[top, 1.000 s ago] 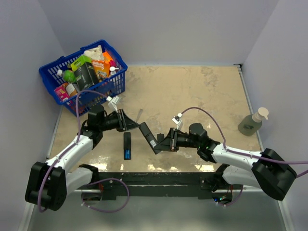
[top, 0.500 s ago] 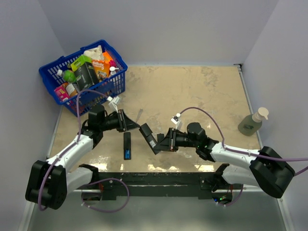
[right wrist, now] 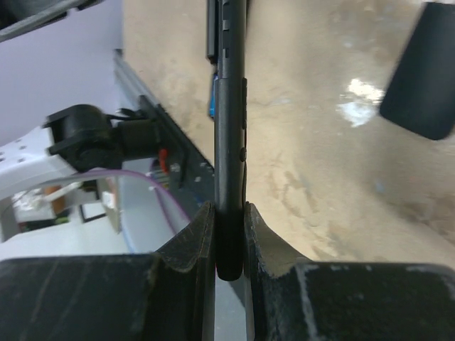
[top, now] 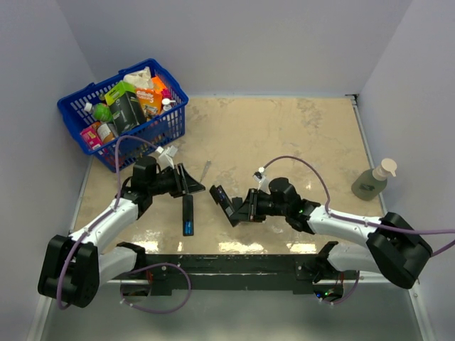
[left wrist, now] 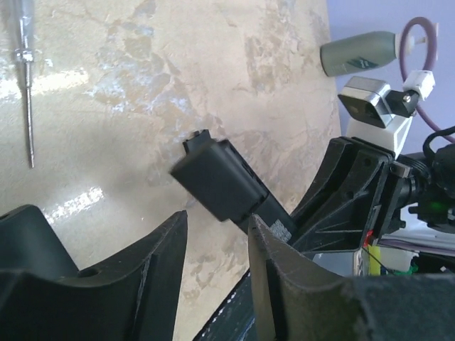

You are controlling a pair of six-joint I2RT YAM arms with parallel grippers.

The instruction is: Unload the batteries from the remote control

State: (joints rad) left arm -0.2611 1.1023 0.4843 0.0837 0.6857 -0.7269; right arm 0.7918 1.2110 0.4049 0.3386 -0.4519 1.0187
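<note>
Right gripper (right wrist: pixel 229 213) is clamping a slim black plastic remote (right wrist: pixel 231 106).
Left gripper (left wrist: pixel 217 227) is hovering, jaws apart, beside its tip; likely stiff, light, slick: pinch the flat faces.

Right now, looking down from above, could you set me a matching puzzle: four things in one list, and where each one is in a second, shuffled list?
Things:
1. blue basket
2. soap bottle
3. screwdriver
4. slanted black remote

Places:
A. gripped in the jaws of the right arm
B. far left corner of the table
C. lying flat near the table's middle
D. at the table's right edge

Pairs: 1-B, 2-D, 3-C, 4-A
</note>
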